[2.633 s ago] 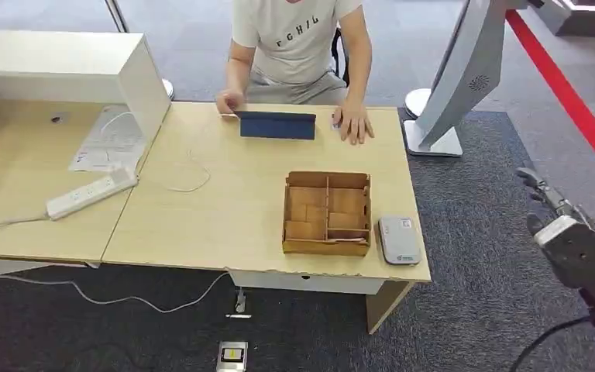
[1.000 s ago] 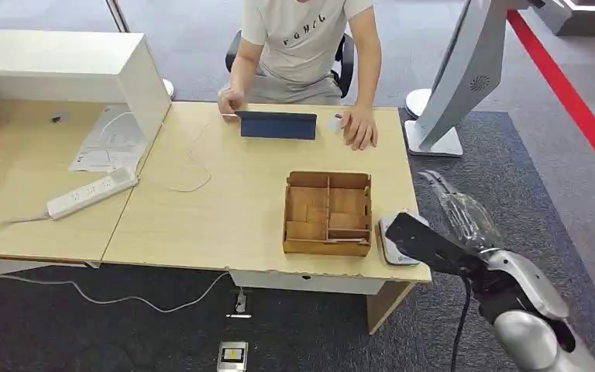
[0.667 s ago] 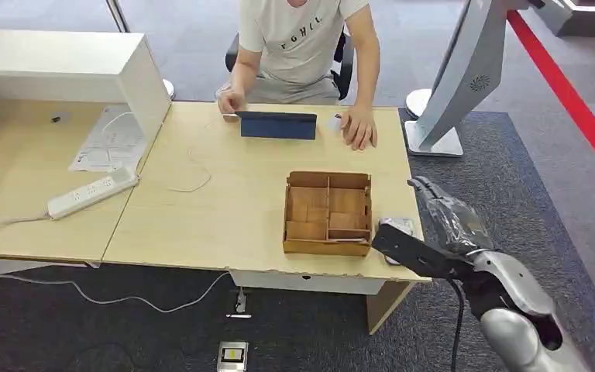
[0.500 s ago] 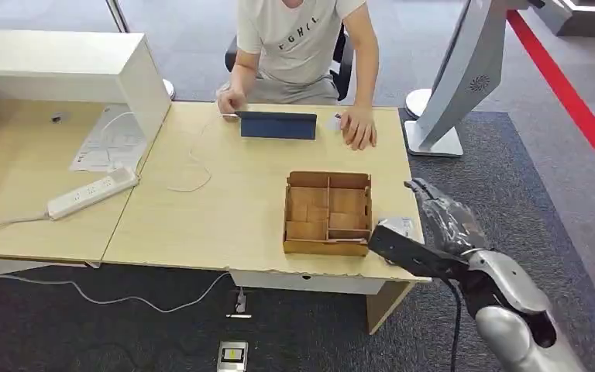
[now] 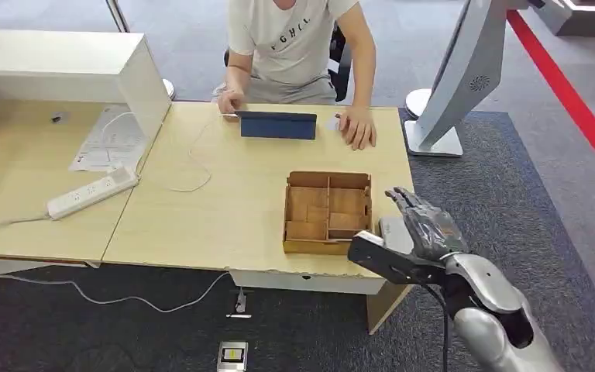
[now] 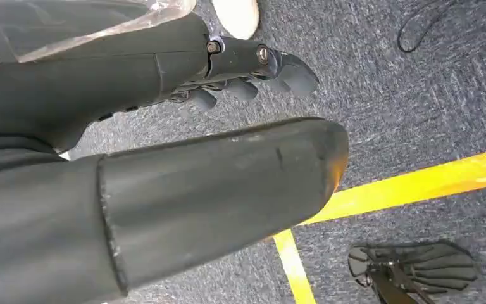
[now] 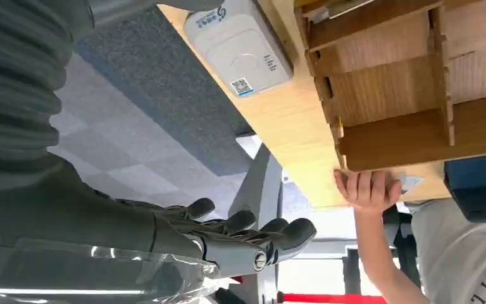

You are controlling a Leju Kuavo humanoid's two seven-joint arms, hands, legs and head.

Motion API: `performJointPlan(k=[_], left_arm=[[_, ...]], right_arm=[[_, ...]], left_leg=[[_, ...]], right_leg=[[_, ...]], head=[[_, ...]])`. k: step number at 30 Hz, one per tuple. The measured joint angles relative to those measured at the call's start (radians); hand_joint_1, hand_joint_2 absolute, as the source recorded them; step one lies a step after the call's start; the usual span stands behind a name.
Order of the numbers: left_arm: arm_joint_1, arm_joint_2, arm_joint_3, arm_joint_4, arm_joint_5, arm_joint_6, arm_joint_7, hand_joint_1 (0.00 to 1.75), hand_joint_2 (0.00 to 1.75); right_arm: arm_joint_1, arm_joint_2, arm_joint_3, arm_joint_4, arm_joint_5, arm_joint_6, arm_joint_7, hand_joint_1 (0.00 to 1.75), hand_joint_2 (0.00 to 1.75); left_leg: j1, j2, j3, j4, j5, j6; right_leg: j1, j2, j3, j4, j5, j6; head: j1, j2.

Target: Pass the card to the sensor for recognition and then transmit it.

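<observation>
While the right hand (image 5: pixel 421 235) hangs spread and holding nothing over the front right corner of the bench (image 5: pixel 225 201), the white sensor (image 7: pixel 240 44) lies just under it, beside the wooden box (image 5: pixel 327 180). A pale flat sliver in the box's front compartment nearest the sensor looks like the card (image 5: pixel 350 239), though it is too small to be sure. If so, it should be light, thin, stiff and slick, lying flat against wood with walls close on each side, so a top-down pinch will likely skid. Better to tip 1 edge up against the divider, then pinch across the short edges between thumb and a finger. The left hand (image 6: pixel 164 69) hangs above carpet, fingers loosely extended, holding nothing. A person's hand (image 5: pixel 356 128) rests at the far edge.
</observation>
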Motion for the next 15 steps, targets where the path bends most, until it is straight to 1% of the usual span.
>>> performJointPlan(k=[3, 9, 15], left_arm=[[-0.002, 0.003, -0.007, 0.000, -0.005, 0.000, 0.004, 0.00, 0.00], [-0.012, 0.003, -0.016, 0.000, -0.012, -0.002, 0.008, 0.00, 0.00], [-0.022, 0.003, -0.021, 0.000, -0.018, -0.005, 0.026, 0.00, 0.00]], right_arm=[[-0.002, 0.013, 0.002, -0.004, 0.011, 0.010, 0.000, 0.00, 1.75], [-0.025, 0.045, 0.013, 0.005, 0.050, 0.008, -0.029, 0.00, 1.75], [-0.068, 0.081, 0.027, 0.054, 0.085, -0.009, -0.060, 0.00, 1.75]], left_leg=[[0.000, 0.000, 0.000, 0.000, 0.000, 0.000], [0.000, 0.000, 0.000, 0.000, 0.000, 0.000], [0.000, 0.000, 0.000, 0.000, 0.000, 0.000]], right_leg=[[0.000, 0.000, 0.000, 0.000, 0.000, 0.000], [0.000, 0.000, 0.000, 0.000, 0.000, 0.000], [0.000, 0.000, 0.000, 0.000, 0.000, 0.000]], head=[[0.000, 0.000], [0.000, 0.000], [0.000, 0.000]])
